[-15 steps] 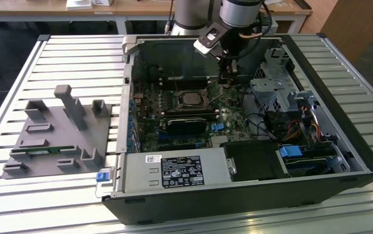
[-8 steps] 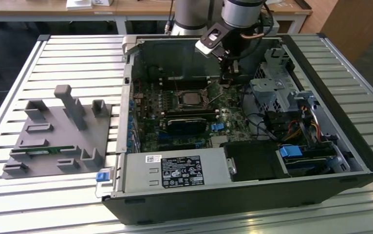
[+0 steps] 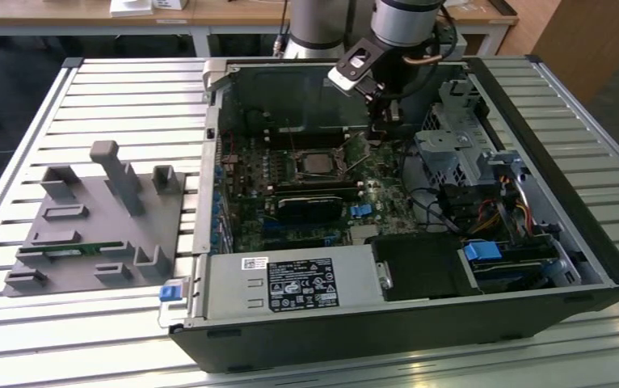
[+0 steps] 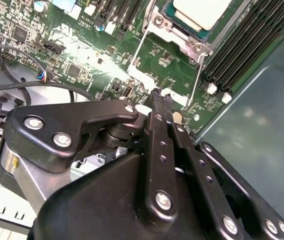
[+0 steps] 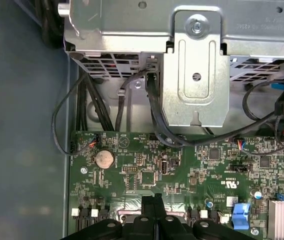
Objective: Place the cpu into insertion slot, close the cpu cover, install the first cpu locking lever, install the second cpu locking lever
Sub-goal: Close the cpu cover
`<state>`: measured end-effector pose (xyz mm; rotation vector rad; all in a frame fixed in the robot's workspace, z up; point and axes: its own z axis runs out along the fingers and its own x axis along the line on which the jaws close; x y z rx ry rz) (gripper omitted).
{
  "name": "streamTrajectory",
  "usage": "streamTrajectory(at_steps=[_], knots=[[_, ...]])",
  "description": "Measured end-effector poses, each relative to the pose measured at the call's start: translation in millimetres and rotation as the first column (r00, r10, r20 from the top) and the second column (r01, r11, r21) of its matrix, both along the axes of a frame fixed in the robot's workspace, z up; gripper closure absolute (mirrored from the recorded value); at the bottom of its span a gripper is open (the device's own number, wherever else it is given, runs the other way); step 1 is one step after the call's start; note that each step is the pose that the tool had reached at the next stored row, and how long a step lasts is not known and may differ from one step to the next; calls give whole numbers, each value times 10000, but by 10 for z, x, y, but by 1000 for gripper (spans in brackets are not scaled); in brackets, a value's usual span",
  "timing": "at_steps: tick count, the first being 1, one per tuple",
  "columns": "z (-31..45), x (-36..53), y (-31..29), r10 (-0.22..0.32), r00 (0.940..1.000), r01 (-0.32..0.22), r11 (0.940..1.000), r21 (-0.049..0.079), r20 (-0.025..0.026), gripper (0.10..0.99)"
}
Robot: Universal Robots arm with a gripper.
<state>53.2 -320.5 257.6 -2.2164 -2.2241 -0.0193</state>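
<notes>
The gripper [image 4: 161, 96] hangs low over the board [image 4: 167, 60], its fingers [image 4: 157, 150] pressed together with nothing seen between them. To either side of the tips, 2 thin wire levers [image 4: 138, 50] stand free (neither looks latched, by my judgement). Just beyond them the cpu [image 4: 202, 10] lies in the slot [image 4: 172, 11], and the cover [image 4: 179, 31] seems to be down around it. So 2 steps look done and 2 are left. Farther off, the open case [image 3: 595, 234] rests on a slatted table [image 3: 126, 97], with desks [image 3: 234, 14] behind.

Fingers [image 5: 148, 206] pressed together, green mobo [image 5: 192, 170], coin batt [image 5: 104, 159]
</notes>
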Motion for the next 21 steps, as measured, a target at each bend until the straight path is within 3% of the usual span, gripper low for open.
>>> streamTrajectory(at_steps=[17,21], knots=[[-6,142,4,0,10000,0,10000,-1,0,980],[-49,147,6,-1,10000,1,10000,-1,-9,980]])
